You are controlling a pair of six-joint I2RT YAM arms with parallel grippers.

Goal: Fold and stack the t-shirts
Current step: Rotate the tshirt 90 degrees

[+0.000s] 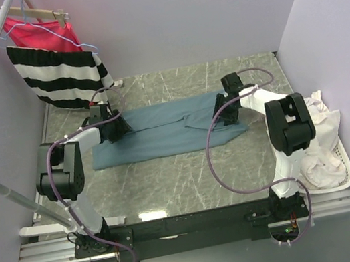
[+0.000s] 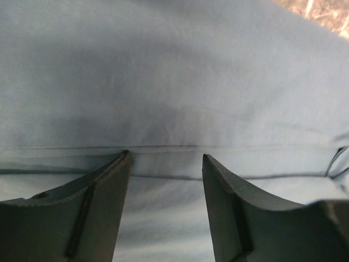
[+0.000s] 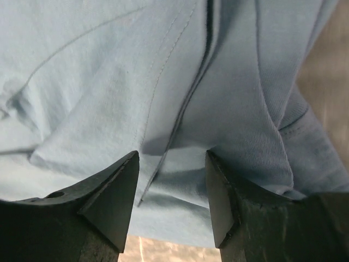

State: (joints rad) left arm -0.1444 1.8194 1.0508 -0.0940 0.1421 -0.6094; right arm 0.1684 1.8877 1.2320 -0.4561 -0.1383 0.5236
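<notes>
Top external: left end effector (image 1: 112, 130), right end effector (image 1: 225, 114) agape, empty on t-shirt (image 1: 162, 134) (striped garment (image 1: 63, 72) behind).

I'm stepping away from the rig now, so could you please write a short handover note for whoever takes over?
Left gripper: open, low over the blue t-shirt's left end.
Right gripper: open, low over its creased right end.
The shirt lies folded lengthwise on the table; nothing is gripped.
Pale cloth sits in the basket on the right.
Done: shirt laid out and folded lengthwise. Left: finish folding it and start a stack; none is visible yet.
</notes>
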